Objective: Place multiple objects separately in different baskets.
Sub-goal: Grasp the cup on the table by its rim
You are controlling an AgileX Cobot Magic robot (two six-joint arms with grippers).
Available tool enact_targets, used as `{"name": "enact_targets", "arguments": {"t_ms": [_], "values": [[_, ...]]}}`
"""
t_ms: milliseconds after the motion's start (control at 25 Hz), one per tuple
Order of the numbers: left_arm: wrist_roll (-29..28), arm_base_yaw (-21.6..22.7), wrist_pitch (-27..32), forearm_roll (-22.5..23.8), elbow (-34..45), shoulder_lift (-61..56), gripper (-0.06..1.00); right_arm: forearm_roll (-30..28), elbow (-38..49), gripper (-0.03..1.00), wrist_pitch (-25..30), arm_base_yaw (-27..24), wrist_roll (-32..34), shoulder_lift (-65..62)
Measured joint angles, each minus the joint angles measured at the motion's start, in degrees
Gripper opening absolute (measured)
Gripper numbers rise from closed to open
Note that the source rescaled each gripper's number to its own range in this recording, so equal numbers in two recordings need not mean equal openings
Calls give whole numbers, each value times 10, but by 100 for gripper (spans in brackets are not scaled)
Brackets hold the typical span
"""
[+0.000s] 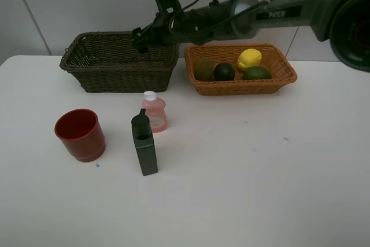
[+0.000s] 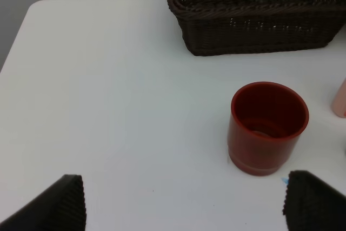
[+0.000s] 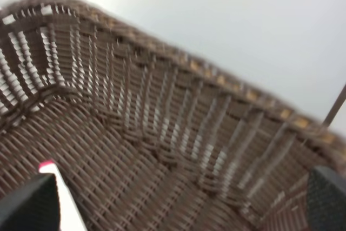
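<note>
**Left tool** (image 2: 186,209): jaws wide apart with nothing between them. It hangs over the left part of the tabletop (image 1: 260,189), on the near side of the red cup (image 1: 80,134).

**Near row:** the dark green bottle (image 1: 144,146) stands upright, closest to the near edge. The red cup stands upright, mouth up, toward the left edge and well apart from the bottle. The pink bottle (image 1: 154,112), with a white cap, stands upright just behind the dark green bottle.

**Far edge:** the dark basket (image 1: 118,62) sits toward the far-left corner, with the orange basket (image 1: 277,76) just beside it. The orange basket holds the kiwi (image 1: 203,69), blackish round fruit (image 1: 224,72), lime (image 1: 256,73) and lemon (image 1: 249,59), packed close together.

**Right tool** (image 1: 140,37): the arm reaches across above the orange basket, and the tool hangs over the dark basket. Its jaws are wide apart and hold nothing. The marker (image 3: 67,198), white with a pink tip, lies on the dark basket's floor, just beside one fingertip (image 3: 27,206).
</note>
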Motion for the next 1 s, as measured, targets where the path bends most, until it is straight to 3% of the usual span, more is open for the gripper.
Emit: {"name": "enact_targets", "arguments": {"t_ms": [280, 520, 1000], "values": [[0, 0, 0, 0, 0, 0, 95, -14, 0, 100, 174, 0, 0, -104], [0, 0, 0, 0, 0, 0, 95, 24, 0, 100, 340, 0, 6, -184], [0, 0, 0, 0, 0, 0, 95, 49, 0, 100, 599, 0, 63, -289]]}}
